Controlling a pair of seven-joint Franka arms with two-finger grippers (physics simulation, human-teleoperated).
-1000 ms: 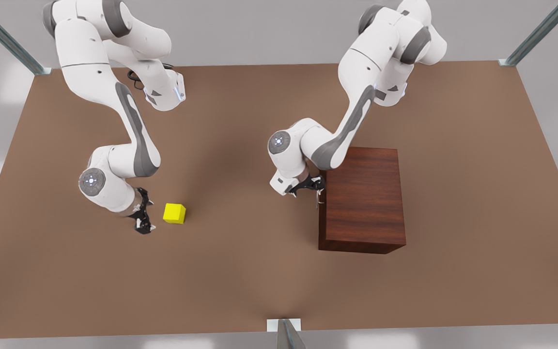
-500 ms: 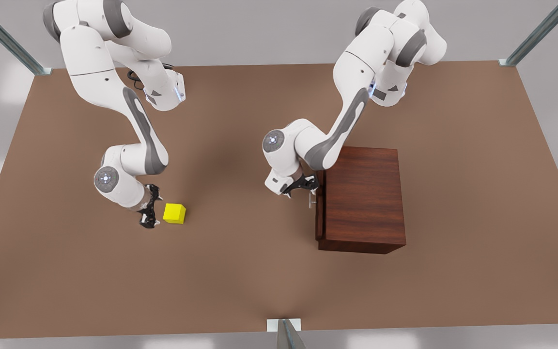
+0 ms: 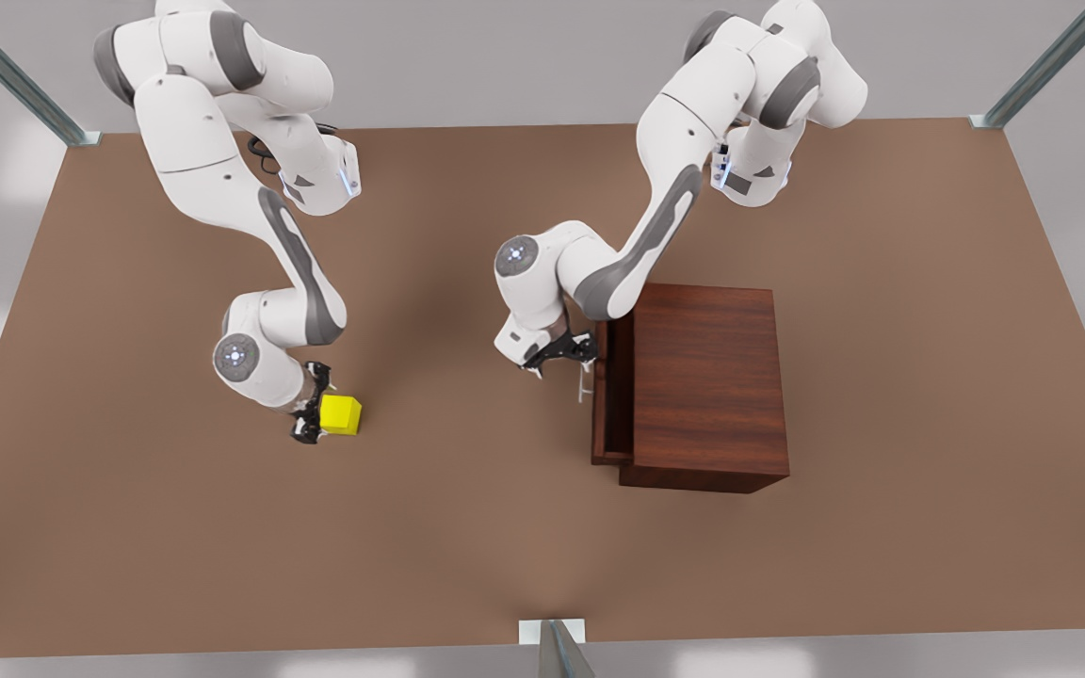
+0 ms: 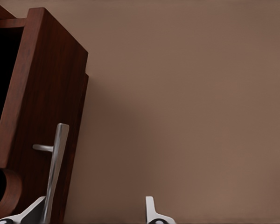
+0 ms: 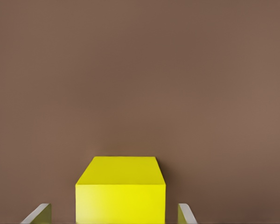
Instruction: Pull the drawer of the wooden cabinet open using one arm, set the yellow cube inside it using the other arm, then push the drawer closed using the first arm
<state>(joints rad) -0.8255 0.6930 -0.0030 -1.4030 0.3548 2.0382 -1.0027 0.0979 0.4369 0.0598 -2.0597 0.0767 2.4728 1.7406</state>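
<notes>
The wooden cabinet [image 3: 707, 386] stands on the front view's right, its drawer [image 3: 604, 405] pulled partway out toward the left. My left gripper [image 3: 573, 361] is at the drawer's silver handle [image 3: 584, 381]. In the left wrist view the handle [image 4: 56, 172] stands just inside one of the fingertips [image 4: 37, 211], and the left gripper [image 4: 93, 212] is open wide beside the drawer front [image 4: 42, 93]. On the front view's left the yellow cube [image 3: 341, 414] sits on the table. My right gripper [image 3: 316, 410] is low at it, open. The cube [image 5: 121, 191] lies between the fingertips [image 5: 184, 214] with small gaps on both sides.
The brown table [image 3: 467, 527] runs wide in front of both arms. Metal frame posts [image 3: 557, 650] stand at its edges and far corners.
The drawer has slid out toward the front view's left with the left gripper at its handle. My right gripper has moved up to the yellow cube and now straddles it.
</notes>
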